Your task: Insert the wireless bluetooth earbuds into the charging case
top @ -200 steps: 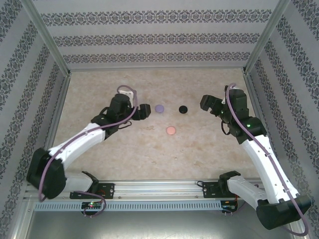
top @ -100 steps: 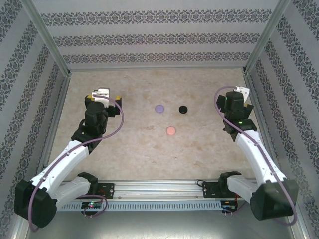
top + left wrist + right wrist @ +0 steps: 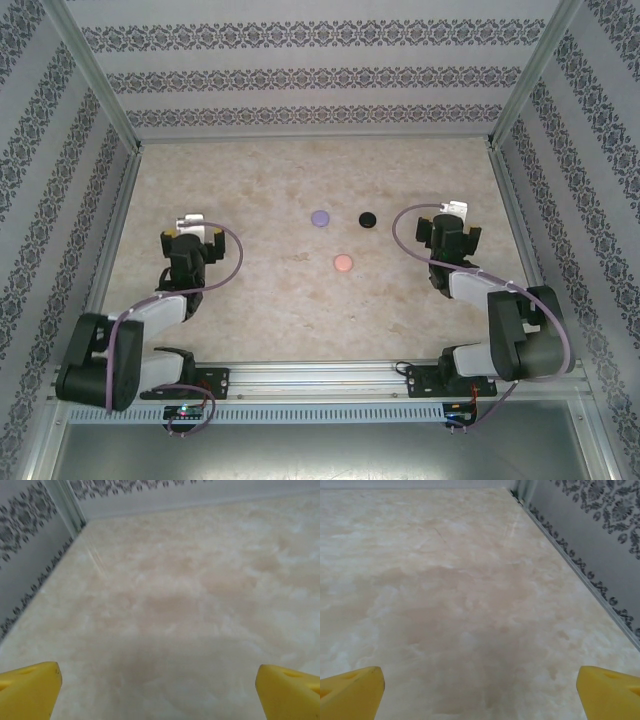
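Note:
Three small round charging cases lie at mid-table: a purple one (image 3: 320, 217), a black one (image 3: 367, 218) and a pale pink one (image 3: 343, 263) nearer to me. They are too small to tell whether their lids are up. The wireless bluetooth earbuds are out of view. My left gripper (image 3: 190, 232) is drawn back at the left, well apart from the cases. Its yellow fingertips (image 3: 27, 692) stand wide apart over bare table, so it (image 3: 160, 695) is open and empty. My right gripper (image 3: 447, 224) sits back at the right, also open (image 3: 480, 692) with nothing between its fingertips (image 3: 350, 692).
The marble-look tabletop (image 3: 260, 290) is walled by patterned panels at the back and both sides (image 3: 70, 200). An aluminium rail (image 3: 320, 375) with both arm bases runs along the near edge. The side wall's foot runs close by in each wrist view (image 3: 35, 585) (image 3: 580, 570).
Both arms have pulled back from the cases towards the near side and folded over their bases. The left gripper left the purple case's side and its jaws spread a little wider.

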You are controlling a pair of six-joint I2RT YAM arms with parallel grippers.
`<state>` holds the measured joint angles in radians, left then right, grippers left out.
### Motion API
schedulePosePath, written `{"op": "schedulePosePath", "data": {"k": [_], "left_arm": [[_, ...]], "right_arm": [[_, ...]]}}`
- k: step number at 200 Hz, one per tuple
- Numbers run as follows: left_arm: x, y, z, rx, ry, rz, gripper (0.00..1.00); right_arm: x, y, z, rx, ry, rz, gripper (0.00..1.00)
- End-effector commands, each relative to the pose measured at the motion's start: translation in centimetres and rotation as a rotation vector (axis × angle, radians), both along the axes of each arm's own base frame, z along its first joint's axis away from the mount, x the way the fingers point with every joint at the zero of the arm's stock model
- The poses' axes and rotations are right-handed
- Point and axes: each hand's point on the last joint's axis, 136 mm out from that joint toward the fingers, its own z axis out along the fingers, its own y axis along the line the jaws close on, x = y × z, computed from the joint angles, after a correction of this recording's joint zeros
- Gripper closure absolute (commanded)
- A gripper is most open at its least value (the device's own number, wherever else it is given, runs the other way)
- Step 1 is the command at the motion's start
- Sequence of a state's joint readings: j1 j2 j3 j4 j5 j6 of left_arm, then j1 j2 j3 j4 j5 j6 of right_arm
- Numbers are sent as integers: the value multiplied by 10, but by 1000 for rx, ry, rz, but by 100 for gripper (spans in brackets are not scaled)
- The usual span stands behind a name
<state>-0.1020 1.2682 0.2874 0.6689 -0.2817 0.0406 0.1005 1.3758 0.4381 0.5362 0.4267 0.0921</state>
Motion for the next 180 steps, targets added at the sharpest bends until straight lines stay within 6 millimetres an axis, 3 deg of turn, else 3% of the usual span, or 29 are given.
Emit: {"op": "schedulePosePath", "data": {"k": [1,30,36,47,60,68,92,180], "left_arm": [[16,-3,16,-68,-161,-27,1],[32,-18,-7,-79,-108,-122,1],[35,-20,-11,-78,-106,-138,1],[37,-22,-16,-92,-66,-160,1],[43,-31,-17,-107,-46,-230,1],[44,-31,-21,-126,-9,-237,1],[51,-22,-22,-202,3,-238,1],[51,-18,-22,-172,11,-188,1]], "right_arm": [[14,17,21,-2,-161,108,2],[16,24,18,33,-196,181,2],[11,26,3,34,-176,198,2],[16,30,6,29,-218,218,2],[14,33,-5,44,-132,245,2],[24,32,4,64,-163,249,2],[26,28,2,101,-142,254,2],[25,30,4,75,-152,247,2]]}}
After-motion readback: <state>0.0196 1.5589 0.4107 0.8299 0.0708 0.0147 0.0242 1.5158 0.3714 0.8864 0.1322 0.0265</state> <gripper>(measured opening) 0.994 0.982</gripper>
